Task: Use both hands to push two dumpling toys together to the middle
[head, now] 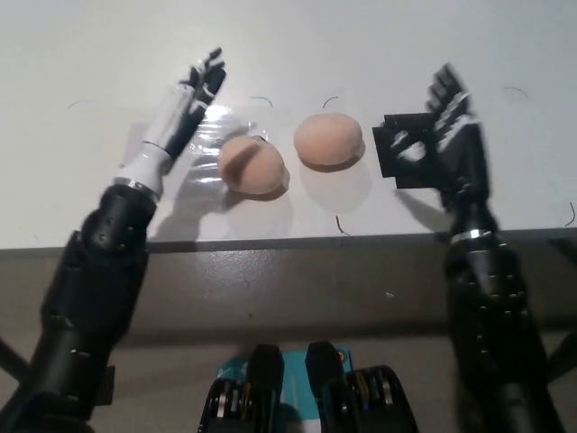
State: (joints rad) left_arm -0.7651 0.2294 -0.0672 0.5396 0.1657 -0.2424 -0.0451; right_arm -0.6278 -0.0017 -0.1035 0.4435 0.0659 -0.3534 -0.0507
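Note:
Two peach-coloured dumpling toys lie side by side on the white table [288,36], a small gap between them. The left dumpling [251,166] is the nearer one; the right dumpling [328,139] sits slightly farther back. My white left hand [178,110] is open, fingers stretched, raised to the left of the left dumpling and not touching it. Over at the right, my black right hand [446,133] is open and blurred, above the black patch, clear of the right dumpling.
A black grid patch [401,149] lies right of the dumplings. A shiny clear tape patch [167,167] covers the table on the left. The table's front edge [288,242] runs just below the toys.

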